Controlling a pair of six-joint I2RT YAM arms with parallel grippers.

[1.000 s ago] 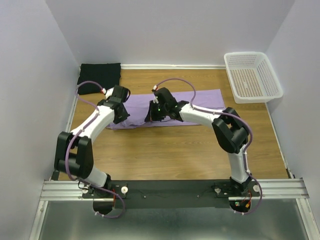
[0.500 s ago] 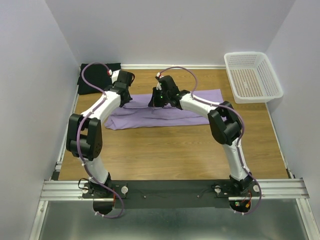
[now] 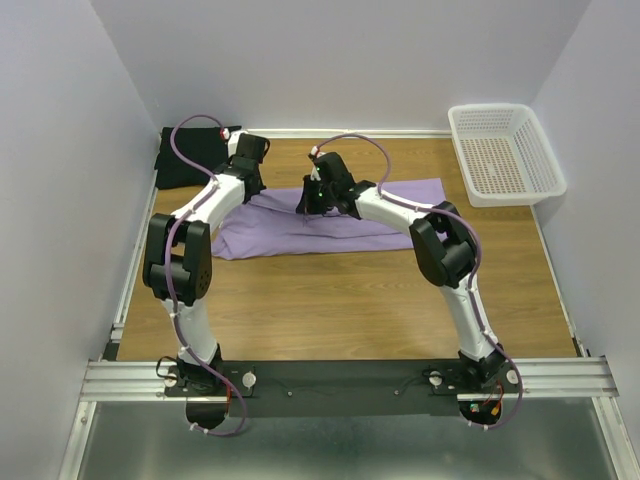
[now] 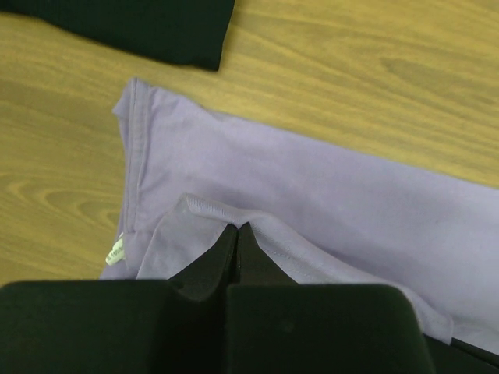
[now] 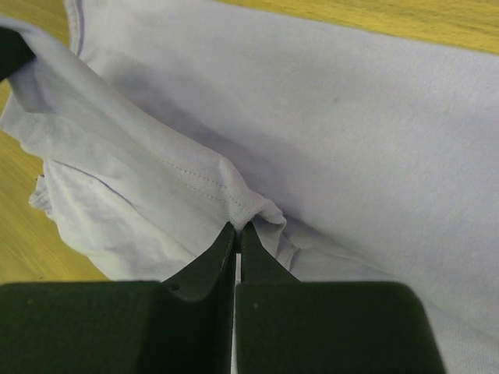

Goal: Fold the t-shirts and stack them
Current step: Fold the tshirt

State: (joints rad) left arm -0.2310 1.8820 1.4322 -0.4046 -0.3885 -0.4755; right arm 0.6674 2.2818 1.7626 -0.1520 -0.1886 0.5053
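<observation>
The lavender t-shirt [image 3: 330, 222] lies across the middle of the table, its near edge lifted and drawn toward the far side. My left gripper [image 3: 250, 190] is shut on a hemmed edge of the lavender t-shirt [image 4: 327, 195] near its left end. My right gripper [image 3: 312, 198] is shut on a stitched edge of the lavender t-shirt [image 5: 327, 117] near its middle. The black t-shirt [image 3: 192, 152] lies folded at the far left corner; its edge shows in the left wrist view [image 4: 148, 27].
A white perforated basket [image 3: 505, 152] stands at the far right. Walls close in the table on the left, back and right. Bare wood shows in front of the lavender shirt.
Both grippers have moved toward the far side of the table, carrying the lavender shirt's near edge over the rest of the shirt. Both arms have stretched out.
</observation>
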